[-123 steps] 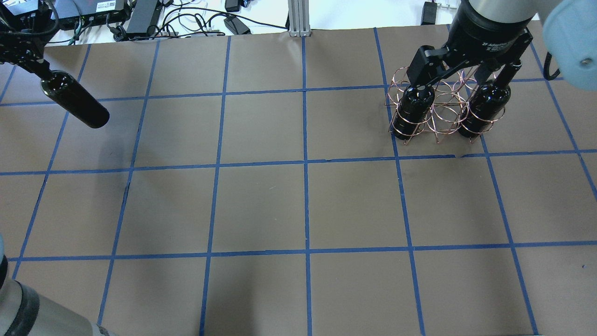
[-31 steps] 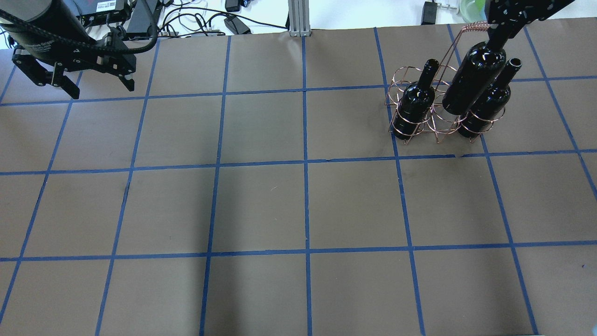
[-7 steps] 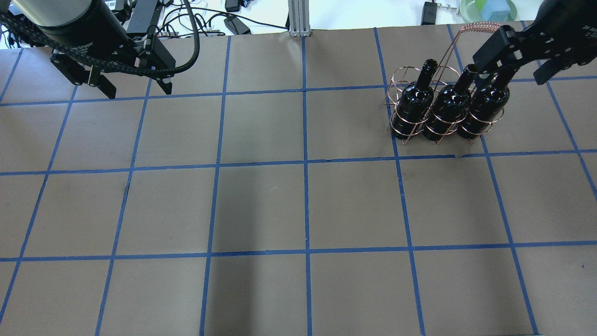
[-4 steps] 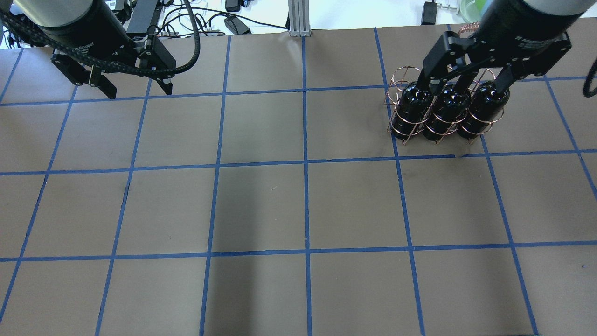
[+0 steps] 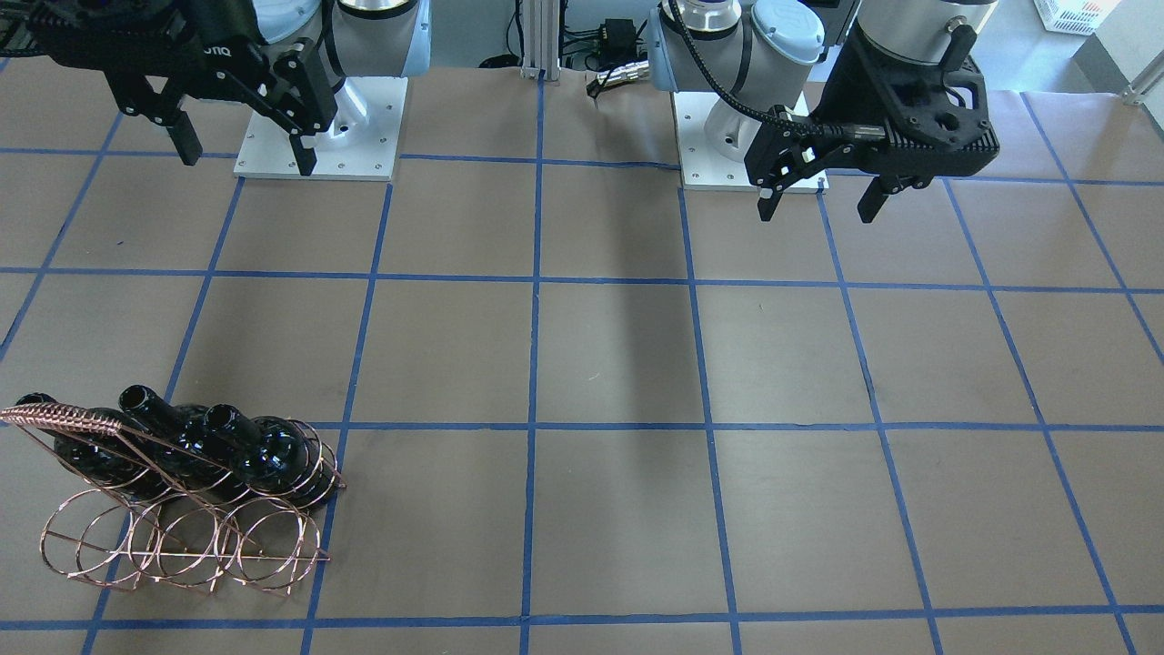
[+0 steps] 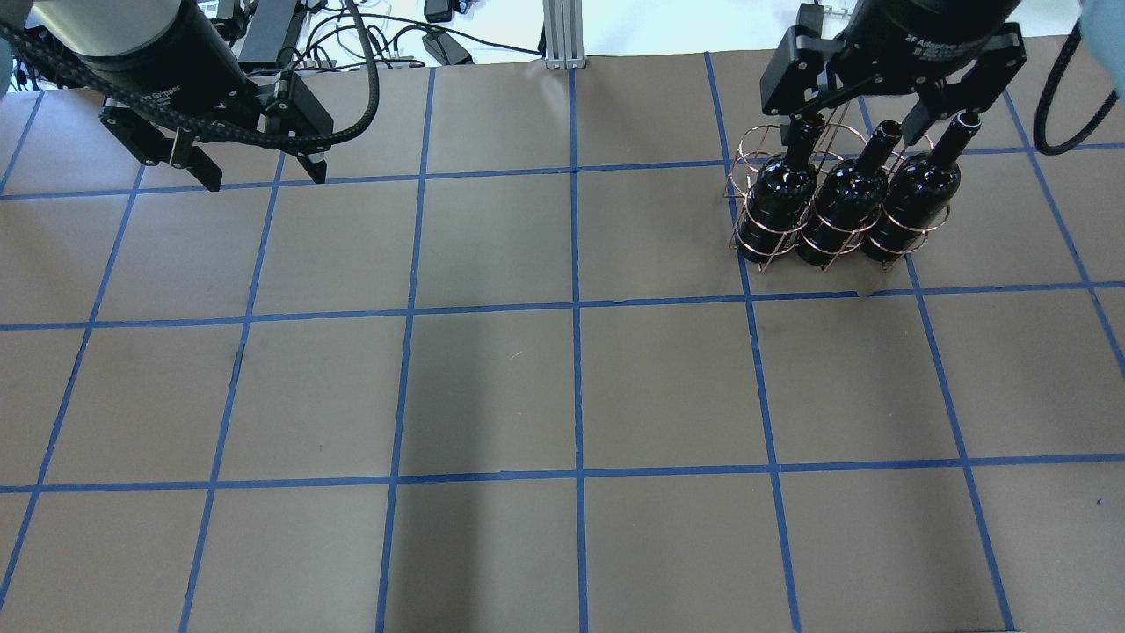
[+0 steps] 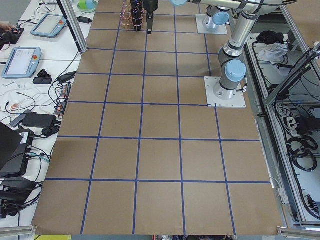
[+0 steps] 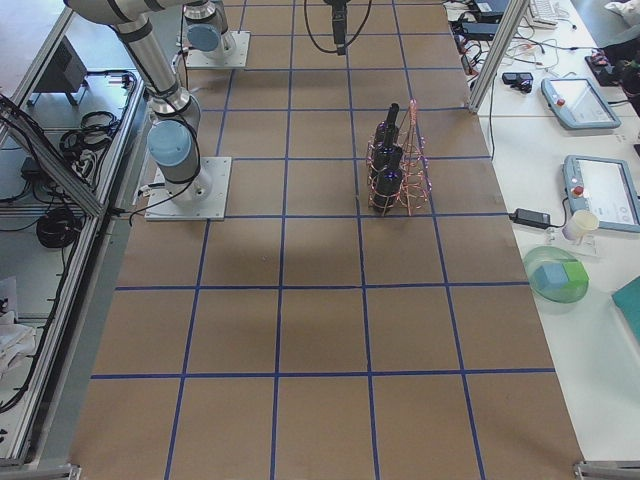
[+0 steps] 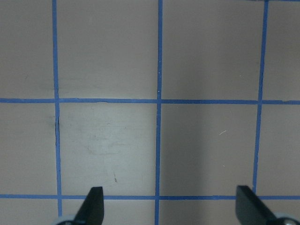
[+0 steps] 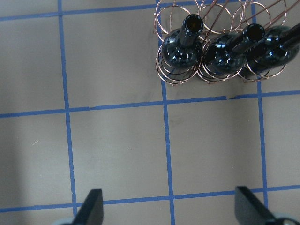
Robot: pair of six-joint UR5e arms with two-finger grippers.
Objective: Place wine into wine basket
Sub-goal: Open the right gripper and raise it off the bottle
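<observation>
Three glossy black wine bottles stand upright side by side in the front row of the copper wire wine basket [image 6: 754, 145] [image 5: 182, 546] at the far right of the table. The wine [image 6: 845, 204] [image 10: 225, 56] fills the middle hoop between the other bottles [image 6: 782, 198] [image 6: 914, 195]. My right gripper [image 6: 870, 110] [image 10: 168, 206] hangs open well above the bottles and touches none of them. My left gripper [image 6: 264, 176] [image 5: 816, 211] [image 9: 169, 206] is open and empty over bare table at the far left.
The basket's back row of hoops [image 10: 225, 11] holds nothing, and its braided handle [image 5: 55, 417] arches over the bottles. Cables and power boxes [image 6: 264, 26] lie beyond the table's far edge. Brown paper with blue tape lines [image 6: 576, 308] covers the table.
4 s ago the wine hung above the basket in my right gripper; now it stands in the middle hoop. Over the last second the open right gripper swung across and rose. The left barely moved.
</observation>
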